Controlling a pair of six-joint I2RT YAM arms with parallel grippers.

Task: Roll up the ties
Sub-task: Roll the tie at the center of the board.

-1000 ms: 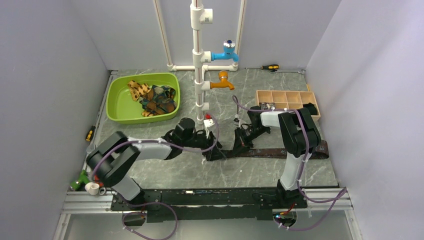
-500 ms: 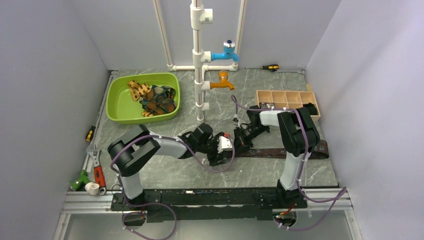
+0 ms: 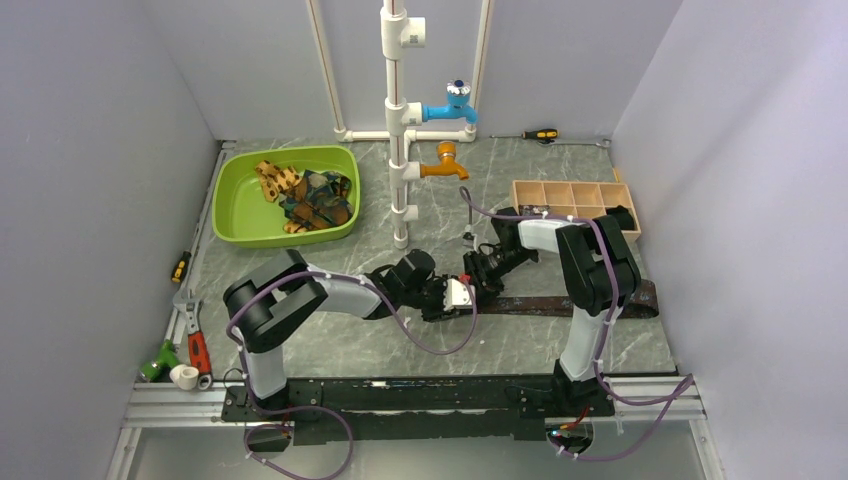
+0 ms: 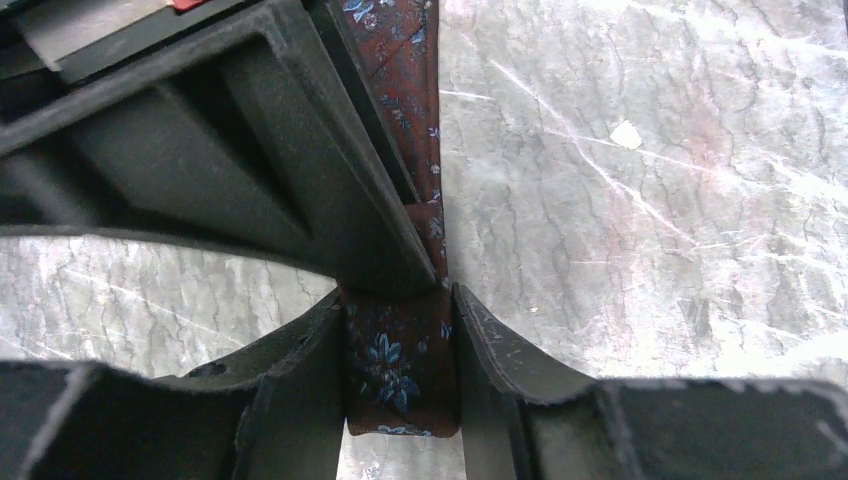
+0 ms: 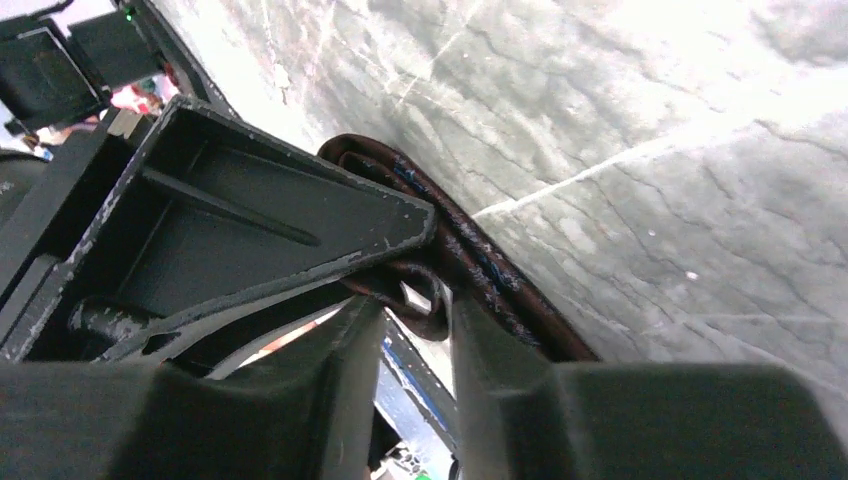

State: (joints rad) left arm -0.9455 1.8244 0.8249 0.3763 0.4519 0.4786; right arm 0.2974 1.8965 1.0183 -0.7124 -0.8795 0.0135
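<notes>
The top camera is looking down from above the near edge over the whole counter (image 3: 520,340); both wrist cameras are sitting close, sharing one tie (image 4: 395,365).

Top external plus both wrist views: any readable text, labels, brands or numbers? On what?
No text is readable in any view.
Necktie: blue flower print only, no lettering.
Screwdriver by the back wall: too small to show any marking.
Red-handled tool at the left edge: too small to show any marking.
</notes>
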